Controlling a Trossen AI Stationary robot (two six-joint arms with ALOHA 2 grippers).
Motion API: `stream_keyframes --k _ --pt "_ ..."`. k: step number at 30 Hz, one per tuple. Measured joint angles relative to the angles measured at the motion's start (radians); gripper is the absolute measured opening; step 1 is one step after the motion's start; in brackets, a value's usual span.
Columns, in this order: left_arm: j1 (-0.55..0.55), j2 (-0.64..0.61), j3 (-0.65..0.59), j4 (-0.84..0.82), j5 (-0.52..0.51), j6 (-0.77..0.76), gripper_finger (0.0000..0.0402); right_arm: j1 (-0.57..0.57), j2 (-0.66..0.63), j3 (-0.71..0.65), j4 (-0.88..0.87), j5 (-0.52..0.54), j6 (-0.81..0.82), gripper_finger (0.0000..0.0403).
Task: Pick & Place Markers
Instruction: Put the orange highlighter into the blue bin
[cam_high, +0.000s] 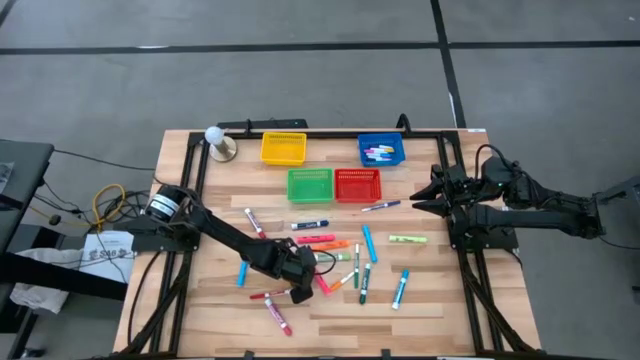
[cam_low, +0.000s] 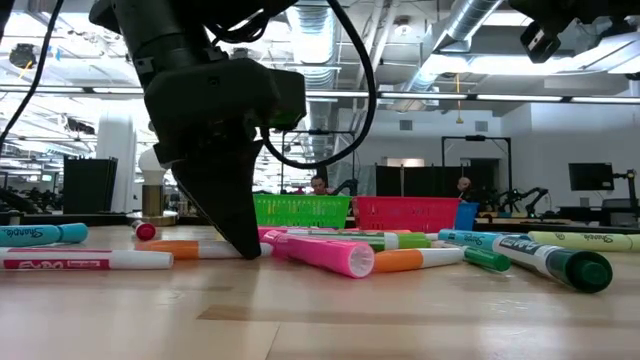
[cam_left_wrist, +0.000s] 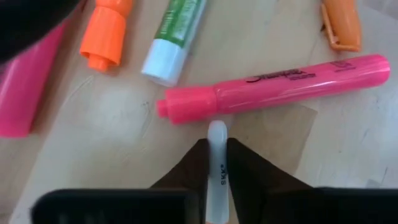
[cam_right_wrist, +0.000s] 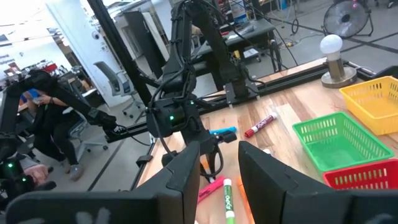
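Many markers (cam_high: 340, 250) lie scattered on the wooden table, in pink, orange, blue, green and white. My left gripper (cam_left_wrist: 217, 163) stands low over the middle of the scatter (cam_high: 300, 290), its fingers pointing down to the tabletop (cam_low: 243, 245), shut on a thin white marker (cam_left_wrist: 217, 143). A pink highlighter (cam_left_wrist: 273, 87) lies flat right beyond that marker's free end. My right gripper (cam_right_wrist: 217, 168) waits open at the table's right edge (cam_high: 420, 197), above the table. My left gripper pinches the white marker between its two fingers (cam_left_wrist: 249, 177), one on each side of the barrel (cam_left_wrist: 219, 177). It comes from above, slanting down. The marker's free end (cam_left_wrist: 217, 130) sticks out ahead toward the pink highlighter, at tabletop height; whether it is lifted I cannot tell.
Four mesh baskets stand at the far side: yellow (cam_high: 283, 148), blue (cam_high: 381, 150) with some markers in it, green (cam_high: 310, 184) and red (cam_high: 357, 184). A light bulb on a stand (cam_high: 217, 140) is at the far left corner. Orange (cam_left_wrist: 106, 34) and green-white (cam_left_wrist: 174, 37) markers lie close by.
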Motion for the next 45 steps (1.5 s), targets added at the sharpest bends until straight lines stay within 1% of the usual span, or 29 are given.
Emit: stream_keyframes --k 2,6,8,11,16,19,21,24,27,29,33,35,40,45 --pt "0.001 -0.014 -0.002 -0.013 -0.001 0.002 0.0029 0.0 0.0 0.0 0.0 0.0 0.0 0.0101" --pt "0.003 -0.074 -0.002 -0.018 -0.002 0.002 0.0029 0.0 0.0 0.0 0.0 0.0 0.0 0.0101" --pt "0.003 -0.107 -0.002 -0.024 -0.016 0.001 0.0037 0.0 0.0 0.0 0.0 0.0 0.0 0.0101" --pt "0.003 -0.175 -0.002 -0.03 -0.06 0.0 0.0045 0.0 0.0 0.0 0.001 0.0 0.0 0.0101" --pt "0.008 -0.318 -0.001 -0.012 -0.16 -0.009 0.0035 0.0 0.0 0.0 0.001 -0.001 0.002 0.0101" --pt "0.017 -0.403 -0.001 0.064 -0.262 -0.01 0.0035 0.0 0.0 0.0 0.002 -0.001 0.036 0.0101" --pt "0.031 -0.444 0.0 0.142 -0.313 -0.01 0.0039 0.001 0.01 0.0 0.006 -0.001 0.075 0.0101" --pt "0.063 -0.479 0.0 0.294 -0.334 0.0 0.004 0.002 0.045 0.0 0.017 -0.001 0.167 0.0101" --pt "0.102 -0.485 0.001 0.435 -0.335 0.006 0.0036 0.009 0.099 0.0 0.052 -0.004 0.226 0.0101" --pt "0.129 -0.485 0.001 0.49 -0.321 0.006 0.0036 0.029 0.144 0.0 0.114 -0.004 0.222 0.0105" --pt "0.18 -0.484 0.001 0.513 -0.305 -0.037 0.0039 0.079 0.265 0.0 0.302 -0.003 0.166 0.0121" --pt "0.199 -0.483 0.001 0.541 -0.305 -0.056 0.0038 0.095 0.329 0.0 0.404 0.013 0.147 0.0134" --pt "0.238 -0.483 0.001 0.631 -0.304 -0.059 0.0038 0.098 0.495 0.0 0.619 0.124 0.122 0.0175" --pt "0.272 -0.483 0.001 0.686 -0.305 -0.059 0.0037 0.085 0.664 0.0 0.857 0.123 0.13 0.0221"
